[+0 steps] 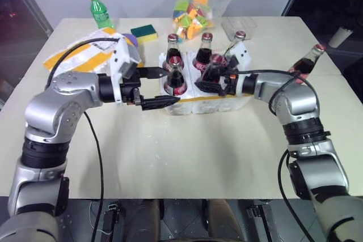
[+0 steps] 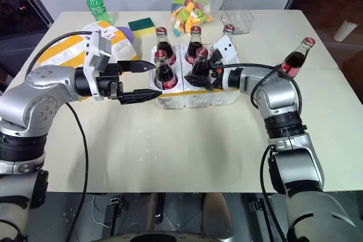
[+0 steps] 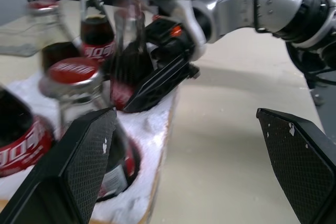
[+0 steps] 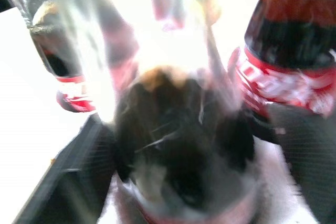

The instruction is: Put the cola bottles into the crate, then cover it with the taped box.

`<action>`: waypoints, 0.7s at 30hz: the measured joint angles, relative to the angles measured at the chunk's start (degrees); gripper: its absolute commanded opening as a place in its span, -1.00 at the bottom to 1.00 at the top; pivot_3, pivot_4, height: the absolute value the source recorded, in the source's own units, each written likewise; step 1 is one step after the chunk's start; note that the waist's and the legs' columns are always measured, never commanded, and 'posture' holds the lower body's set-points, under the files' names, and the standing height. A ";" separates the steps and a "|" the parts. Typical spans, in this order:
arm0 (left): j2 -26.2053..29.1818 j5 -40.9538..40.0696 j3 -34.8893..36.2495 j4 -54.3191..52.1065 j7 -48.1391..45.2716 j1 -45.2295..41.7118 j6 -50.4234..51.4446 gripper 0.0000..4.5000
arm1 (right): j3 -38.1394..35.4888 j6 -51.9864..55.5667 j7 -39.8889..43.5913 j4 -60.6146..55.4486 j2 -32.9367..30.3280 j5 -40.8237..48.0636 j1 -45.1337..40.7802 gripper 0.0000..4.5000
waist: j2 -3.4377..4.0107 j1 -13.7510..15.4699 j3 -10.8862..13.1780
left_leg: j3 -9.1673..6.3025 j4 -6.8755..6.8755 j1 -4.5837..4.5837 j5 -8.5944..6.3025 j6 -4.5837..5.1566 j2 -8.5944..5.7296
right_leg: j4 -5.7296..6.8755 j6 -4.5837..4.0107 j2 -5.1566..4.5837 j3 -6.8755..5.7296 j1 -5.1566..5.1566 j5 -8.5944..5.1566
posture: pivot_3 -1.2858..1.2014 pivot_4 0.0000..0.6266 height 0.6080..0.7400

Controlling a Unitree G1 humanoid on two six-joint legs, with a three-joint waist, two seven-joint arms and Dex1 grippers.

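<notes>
The white styrofoam crate (image 1: 227, 105) sits mid-table with several cola bottles upright in its holes. My left gripper (image 1: 169, 87) is open, its fingers beside the front-left bottle (image 1: 174, 76) without touching it. My right gripper (image 1: 214, 80) is open around the front-middle bottle (image 1: 218, 63), which stands in its hole between the fingers (image 4: 68, 182). One more cola bottle (image 1: 306, 60) stands on the table to the right of the crate. The taped box (image 1: 79, 55), with wide yellow bands, lies behind my left arm at the left.
A green bottle with a yellow cap (image 1: 100, 11) stands at the back left. Nearby lies a yellow-green sponge (image 1: 144, 32). A bag of colourful blocks (image 1: 193, 12) and a clear plastic tub (image 1: 238, 25) are behind the crate.
</notes>
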 measured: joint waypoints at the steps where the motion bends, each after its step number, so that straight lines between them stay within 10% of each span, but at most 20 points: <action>1: -0.30 0.00 -0.25 0.18 -0.15 -0.41 -0.03 1.00 | -0.19 0.02 -0.35 -0.04 0.10 -0.10 0.02 0.95 | 0.00 0.00 0.00 | 0.00 0.01 0.00 0.01 -0.01 0.00 | 0.00 0.00 0.00 0.00 0.01 0.00 | 0.03 -0.52 0.98; 21: -3.26 -0.27 -1.85 -1.03 -0.54 -0.73 0.29 1.00 | -37.01 20.59 -15.25 -37.85 -15.40 7.23 34.31 0.95 | 0.01 1.15 -0.02 | 0.02 0.04 0.13 0.02 0.05 0.00 | -0.06 -0.07 0.00 0.01 0.17 -0.02 | 0.03 -0.52 0.98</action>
